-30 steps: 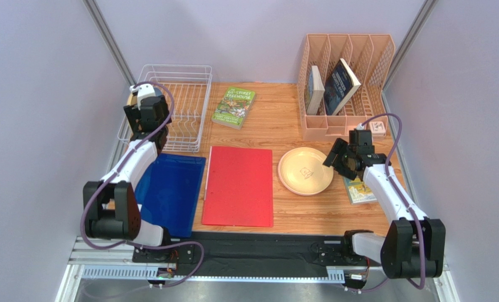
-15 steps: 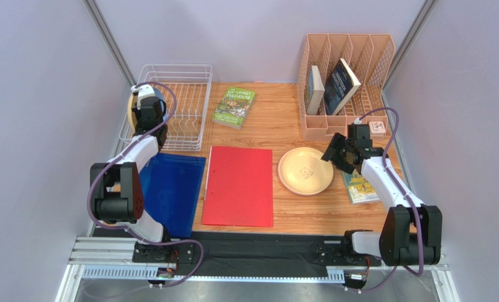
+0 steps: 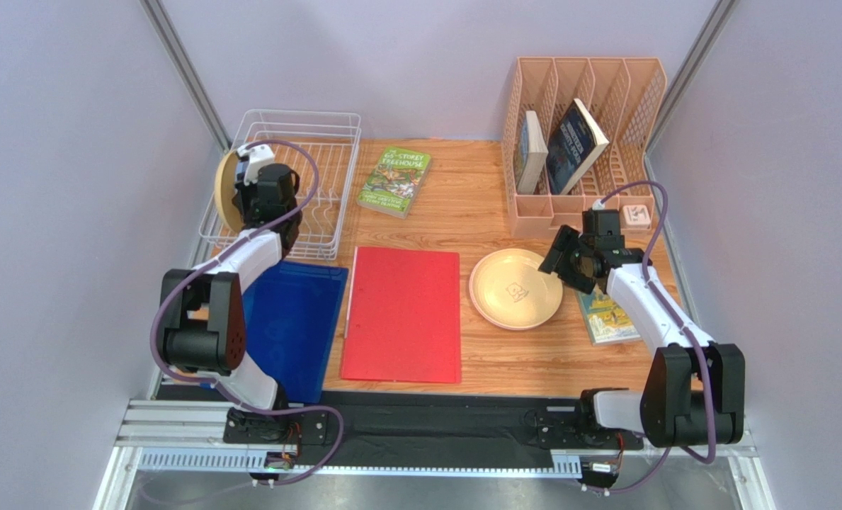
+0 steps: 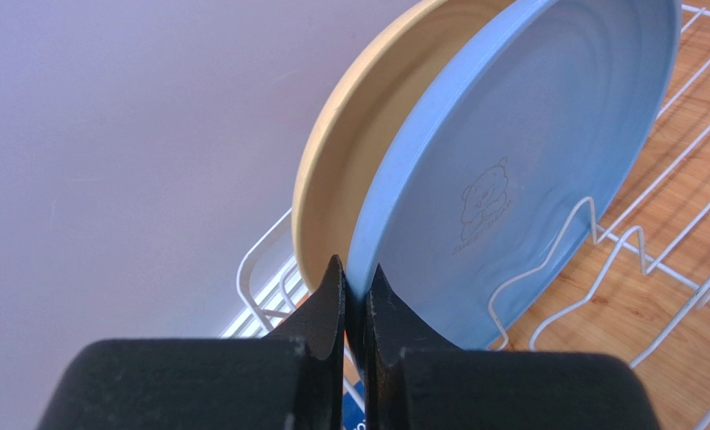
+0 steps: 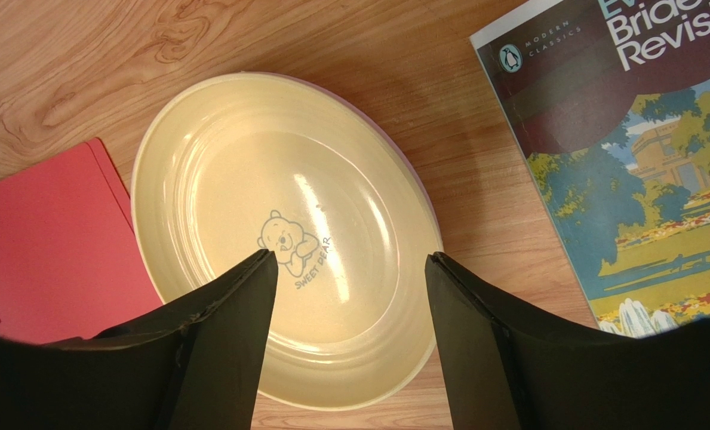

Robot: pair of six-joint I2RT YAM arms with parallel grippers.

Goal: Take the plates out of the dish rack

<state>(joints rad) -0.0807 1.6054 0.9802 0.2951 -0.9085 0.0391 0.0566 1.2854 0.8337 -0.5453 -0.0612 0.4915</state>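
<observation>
While right gripper (image 5: 349, 269) agape, left gripper (image 4: 354, 279) seemingly tight on blue plate (image 4: 529, 134).

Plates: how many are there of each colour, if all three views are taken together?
Cream or tan: 2, the cream plate flat on the table, the tan plate upright in the dish rack.
Blue: 1, the blue plate, upright beside the tan one.
Pinkish: 1, the pinkish plate, only a rim showing under the cream plate, so less certain.
Total: 4.
</observation>
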